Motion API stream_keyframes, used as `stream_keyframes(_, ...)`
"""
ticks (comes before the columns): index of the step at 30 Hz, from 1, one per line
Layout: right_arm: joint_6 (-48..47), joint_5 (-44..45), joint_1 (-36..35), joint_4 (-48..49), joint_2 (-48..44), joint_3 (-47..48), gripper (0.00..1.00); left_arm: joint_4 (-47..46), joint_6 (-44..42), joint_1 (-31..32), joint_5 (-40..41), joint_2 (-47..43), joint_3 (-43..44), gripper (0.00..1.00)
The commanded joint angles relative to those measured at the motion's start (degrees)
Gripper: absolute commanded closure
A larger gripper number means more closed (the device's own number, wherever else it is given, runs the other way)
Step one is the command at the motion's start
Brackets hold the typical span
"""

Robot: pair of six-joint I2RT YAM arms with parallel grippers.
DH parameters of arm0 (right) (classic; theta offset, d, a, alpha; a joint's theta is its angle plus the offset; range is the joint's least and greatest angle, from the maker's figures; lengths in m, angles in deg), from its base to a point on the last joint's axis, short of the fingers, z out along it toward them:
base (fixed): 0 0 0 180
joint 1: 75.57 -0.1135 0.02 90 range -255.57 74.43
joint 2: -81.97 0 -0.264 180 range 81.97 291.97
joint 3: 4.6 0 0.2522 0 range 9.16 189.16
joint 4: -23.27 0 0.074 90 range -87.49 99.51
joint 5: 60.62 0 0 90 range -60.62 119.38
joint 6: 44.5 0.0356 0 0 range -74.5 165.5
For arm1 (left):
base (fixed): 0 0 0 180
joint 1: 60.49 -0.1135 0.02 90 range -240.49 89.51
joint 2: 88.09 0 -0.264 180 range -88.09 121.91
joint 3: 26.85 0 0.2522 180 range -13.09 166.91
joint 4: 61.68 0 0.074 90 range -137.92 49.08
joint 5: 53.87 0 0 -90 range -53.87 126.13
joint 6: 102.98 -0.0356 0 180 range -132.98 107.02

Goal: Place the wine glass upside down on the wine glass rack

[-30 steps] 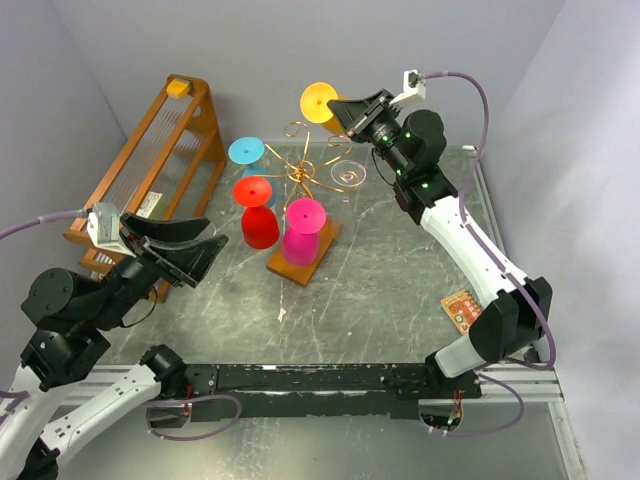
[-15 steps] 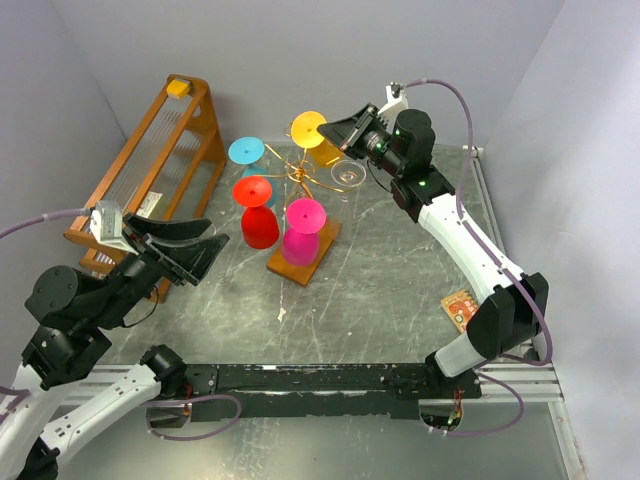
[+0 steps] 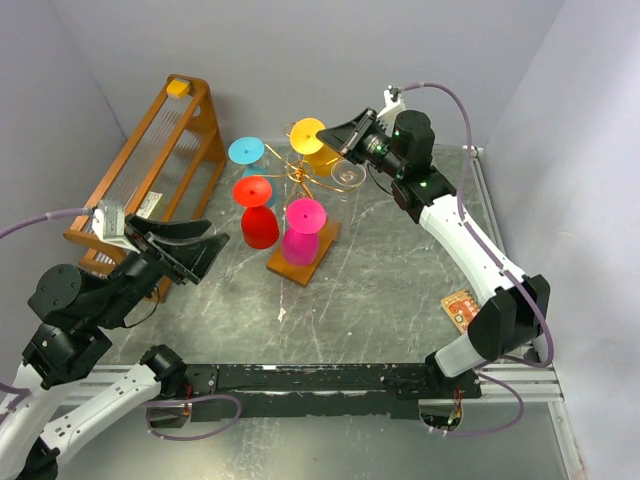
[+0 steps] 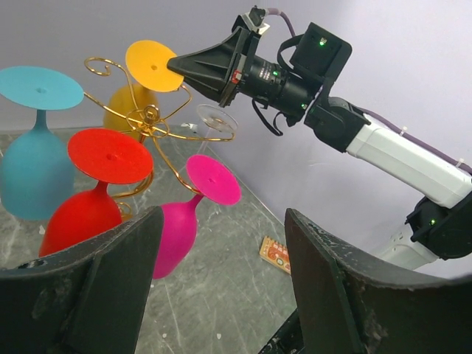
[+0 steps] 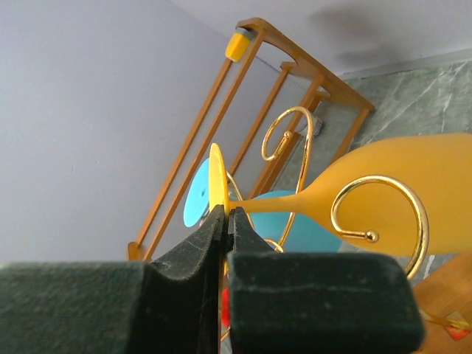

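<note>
My right gripper (image 3: 330, 136) is shut on the edge of the yellow wine glass's foot (image 5: 215, 175). The yellow wine glass (image 3: 322, 152) hangs bowl down and tilted at the back of the wine glass rack (image 3: 298, 172), whose gold scroll arms (image 5: 380, 210) curl right beside its bowl (image 5: 402, 184). Whether the stem rests in an arm I cannot tell. The left wrist view shows the same grip on the glass (image 4: 151, 65) from the front. My left gripper (image 3: 205, 248) hovers open and empty at the near left, away from the rack.
Teal (image 3: 246, 150), red (image 3: 253, 190) and pink (image 3: 304, 215) glasses hang upside down on the rack, over its wooden base (image 3: 305, 262). A clear glass (image 3: 348, 175) is at its right. A tall orange wooden frame (image 3: 165, 150) stands at the back left. A small card (image 3: 461, 306) lies near the right.
The right gripper has carried the yellow glass down and to the left, from above the rack in among its back scroll arms. The left arm has barely moved.
</note>
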Motion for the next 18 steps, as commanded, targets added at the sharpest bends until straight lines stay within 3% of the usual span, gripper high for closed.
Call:
stream_keyframes(1,1.2,0.3,0.4,0.1,-3.6,-1.2,1.0,1.2,0.6,-0.1,1.5,-0.7,0.5,0.23)
stream_keyframes(18,2.4,5.3,0.5,-0.1,-9.7,-9.0,1.0,2.5,1.9,-0.1,3.7,-2.4,-1.5,0.22)
